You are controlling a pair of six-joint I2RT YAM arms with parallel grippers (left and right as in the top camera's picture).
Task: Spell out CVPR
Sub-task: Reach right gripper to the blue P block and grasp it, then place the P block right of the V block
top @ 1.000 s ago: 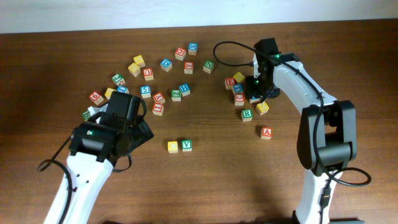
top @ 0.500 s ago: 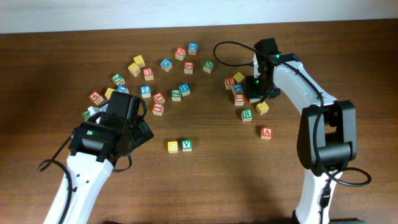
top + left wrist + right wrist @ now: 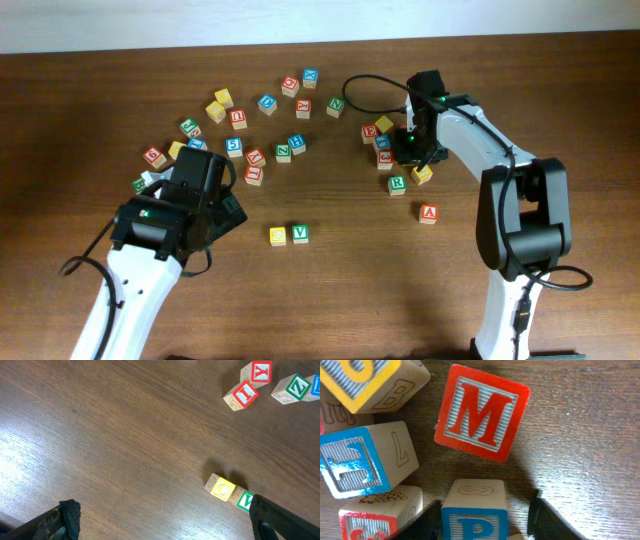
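Cube of pale wood between black fingers

A dark brown wooden table fills nearly the whole overhead view, and its grain runs in fine, long streaks that show more sharply in the left wrist view. Beyond the table's far side, along the top edge, runs a pale off-white strip; whether it is wall or floor cannot be told. The light is soft and even, leaving only short, faint shadows on the wood.
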